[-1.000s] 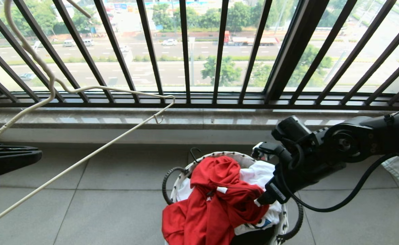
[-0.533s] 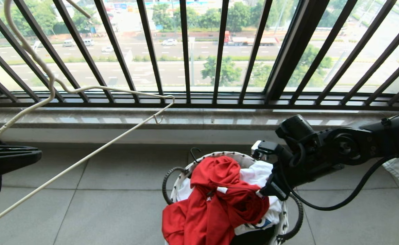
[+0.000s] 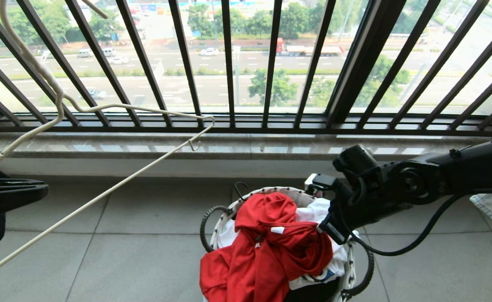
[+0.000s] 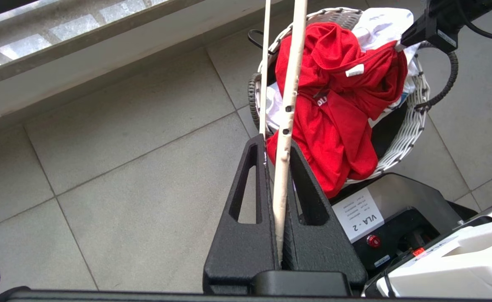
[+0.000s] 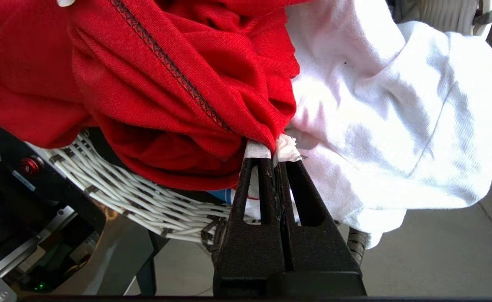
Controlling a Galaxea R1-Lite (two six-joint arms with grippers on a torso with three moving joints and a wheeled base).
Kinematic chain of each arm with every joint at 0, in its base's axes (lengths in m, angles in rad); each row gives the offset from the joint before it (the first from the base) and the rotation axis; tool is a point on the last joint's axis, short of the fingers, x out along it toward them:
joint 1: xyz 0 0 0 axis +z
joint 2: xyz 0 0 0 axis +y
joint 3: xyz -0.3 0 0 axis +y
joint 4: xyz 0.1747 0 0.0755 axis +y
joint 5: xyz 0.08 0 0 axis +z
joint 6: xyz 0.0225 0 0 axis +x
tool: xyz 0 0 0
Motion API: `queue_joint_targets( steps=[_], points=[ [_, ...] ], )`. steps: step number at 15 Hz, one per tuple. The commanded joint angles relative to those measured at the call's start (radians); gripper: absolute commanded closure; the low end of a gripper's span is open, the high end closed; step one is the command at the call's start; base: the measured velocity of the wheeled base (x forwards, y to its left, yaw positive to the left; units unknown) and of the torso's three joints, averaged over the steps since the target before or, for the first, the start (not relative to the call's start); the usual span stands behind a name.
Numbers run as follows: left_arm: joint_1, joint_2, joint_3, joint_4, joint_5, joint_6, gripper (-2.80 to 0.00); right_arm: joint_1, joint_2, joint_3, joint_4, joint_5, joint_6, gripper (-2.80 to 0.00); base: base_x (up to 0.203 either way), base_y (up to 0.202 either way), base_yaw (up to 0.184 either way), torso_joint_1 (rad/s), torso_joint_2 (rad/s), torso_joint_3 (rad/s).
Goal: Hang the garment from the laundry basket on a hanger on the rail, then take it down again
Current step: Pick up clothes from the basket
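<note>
The right gripper (image 3: 327, 235), jaws pressed together on a fold of the crumpled red T-shirt (image 3: 271, 251), sits at 3 o'clock of it on the small white woven basket (image 3: 350, 272), while the left gripper (image 4: 276, 142) clamps the thin cream-white wire hanger (image 3: 103, 193) far at 9 o'clock.

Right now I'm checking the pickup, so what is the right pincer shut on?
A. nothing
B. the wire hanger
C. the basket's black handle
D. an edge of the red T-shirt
D: the right pincer has its fingertips pinched on the red T-shirt's edge, over the white wicker laundry basket.
</note>
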Motion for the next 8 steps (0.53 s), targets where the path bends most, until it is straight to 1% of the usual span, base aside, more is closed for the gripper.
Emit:
queue_joint_targets(
  steps=[1, 3, 6, 8],
  points=[
    [0.0, -0.001, 0.0, 0.002, 0.001, 0.0, 0.0, 0.001, -0.084, 0.011, 0.005, -0.001, -0.001, 0.0, 0.0, 0.0, 0.0, 0.0, 0.0, 0.0],
    [0.0, -0.001, 0.0, 0.002, 0.001, 0.0, 0.0, 0.001, -0.155, 0.024, 0.023, -0.002, 0.011, 0.0, 0.0, 0.0, 0.0, 0.0, 0.0, 0.0],
    [0.0, 0.005, 0.0, 0.002, 0.0, 0.0, 0.0, 0.003, -0.256, 0.017, 0.177, -0.004, 0.039, 0.0, 0.0, 0.0, 0.0, 0.0, 0.0, 0.0],
    [0.0, 0.021, 0.002, 0.002, -0.002, -0.002, 0.0, 0.007, -0.299, 0.003, 0.209, -0.007, 0.07, 0.0, 0.0, 0.0, 0.0, 0.0, 0.0, 0.0]
  ],
)
